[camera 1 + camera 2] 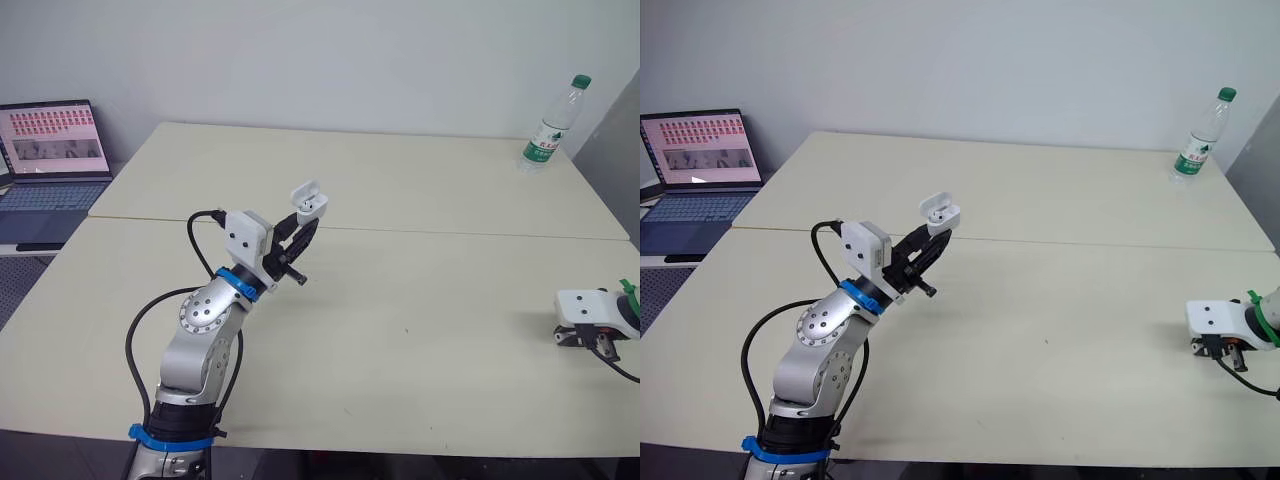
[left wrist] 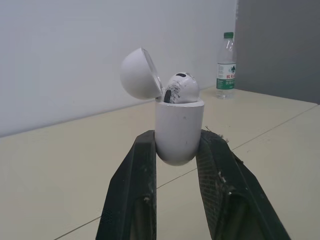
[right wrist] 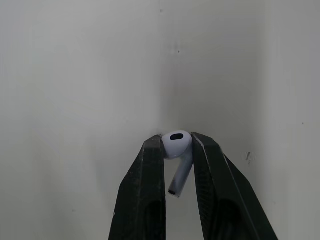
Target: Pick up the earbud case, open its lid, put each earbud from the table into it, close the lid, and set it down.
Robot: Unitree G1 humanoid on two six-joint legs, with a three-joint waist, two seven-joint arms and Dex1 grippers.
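Note:
My left gripper (image 1: 305, 222) is raised over the middle left of the table and shut on the white earbud case (image 2: 178, 130). The case (image 1: 310, 203) stands upright with its lid (image 2: 140, 73) swung open. One white earbud (image 2: 180, 89) sits in it, its head showing above the rim. At the table's right edge my right gripper (image 3: 177, 150) is shut on a second white earbud (image 3: 177, 150), pinched by its head with the stem hanging between the fingers, just above the tabletop. Seen from the head, that gripper's wrist (image 1: 590, 312) is low at the right.
A clear water bottle (image 1: 549, 128) with a green cap stands at the far right corner of the table (image 1: 420, 300). An open laptop (image 1: 52, 160) sits on a lower surface to the far left. A seam runs across the tabletop behind the left gripper.

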